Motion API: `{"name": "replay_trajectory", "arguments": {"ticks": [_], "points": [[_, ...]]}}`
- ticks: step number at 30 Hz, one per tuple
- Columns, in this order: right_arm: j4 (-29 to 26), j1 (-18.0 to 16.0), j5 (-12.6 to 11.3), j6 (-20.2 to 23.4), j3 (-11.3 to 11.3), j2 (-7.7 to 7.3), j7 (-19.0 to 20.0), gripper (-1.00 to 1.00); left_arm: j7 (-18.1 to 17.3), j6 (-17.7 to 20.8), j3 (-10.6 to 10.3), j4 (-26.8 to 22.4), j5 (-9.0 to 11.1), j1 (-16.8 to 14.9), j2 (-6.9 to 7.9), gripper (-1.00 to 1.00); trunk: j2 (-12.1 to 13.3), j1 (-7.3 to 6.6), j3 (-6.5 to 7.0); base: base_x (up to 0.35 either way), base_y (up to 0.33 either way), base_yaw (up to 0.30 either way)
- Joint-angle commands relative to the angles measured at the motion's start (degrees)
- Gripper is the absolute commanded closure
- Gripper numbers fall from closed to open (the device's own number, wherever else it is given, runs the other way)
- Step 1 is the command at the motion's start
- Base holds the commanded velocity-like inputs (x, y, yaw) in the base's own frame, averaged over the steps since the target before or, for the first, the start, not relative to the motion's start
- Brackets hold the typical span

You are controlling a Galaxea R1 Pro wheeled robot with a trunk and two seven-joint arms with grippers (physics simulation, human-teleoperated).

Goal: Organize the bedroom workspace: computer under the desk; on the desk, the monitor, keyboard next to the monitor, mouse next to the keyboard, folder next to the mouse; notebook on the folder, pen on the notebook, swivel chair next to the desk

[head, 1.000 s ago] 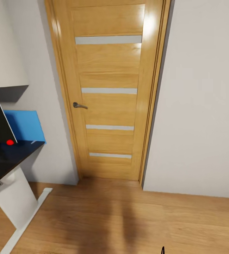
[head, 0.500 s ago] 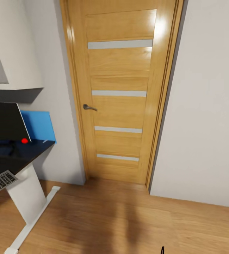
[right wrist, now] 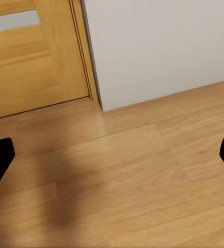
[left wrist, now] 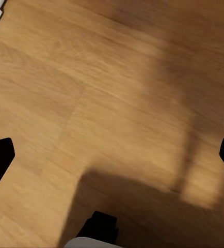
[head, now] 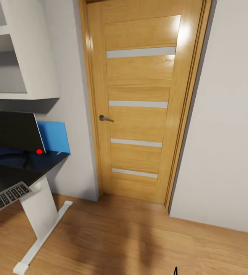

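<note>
At nine o'clock in the head view, the monitor (head: 13,130) stands on the dark worktop (head: 21,172), the keyboard (head: 5,198) at its front edge. Left pincer (left wrist: 112,155) and right pincer (right wrist: 112,155) both spread wide, released, over wooden floor (head: 139,236).

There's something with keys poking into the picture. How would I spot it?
Start at the tall wooden door, then look left to the dark-topped desk on white legs. On its near edge lies the flat grey keyboard with dark keys, in front of the black monitor.
</note>
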Motion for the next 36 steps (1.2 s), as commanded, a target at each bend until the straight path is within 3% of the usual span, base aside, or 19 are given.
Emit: {"name": "replay_trajectory", "arguments": {"ticks": [1,22,36], "points": [[0.1,-0.1,0.1,-0.1,0.5,0.02,-0.6,-1.00,0.2,-0.3,-0.5,0.0,0.6,-0.1,0.01,-1.00,0.0,0.00,0.02,0.000,0.000,0.145],[0.3,-0.1,0.5,1.3,0.8,-0.40,0.2,-1.00,0.2,-0.4,-0.5,0.0,0.6,-0.1,0.01,-1.00,0.0,0.00,1.12,0.000,0.000,0.095],[0.3,-0.1,0.5,3.4,0.8,-0.42,0.2,-1.00,0.2,-0.4,-0.5,0.0,0.6,-0.1,0.01,-1.00,0.0,0.00,1.13,0.000,0.000,0.243]]}}
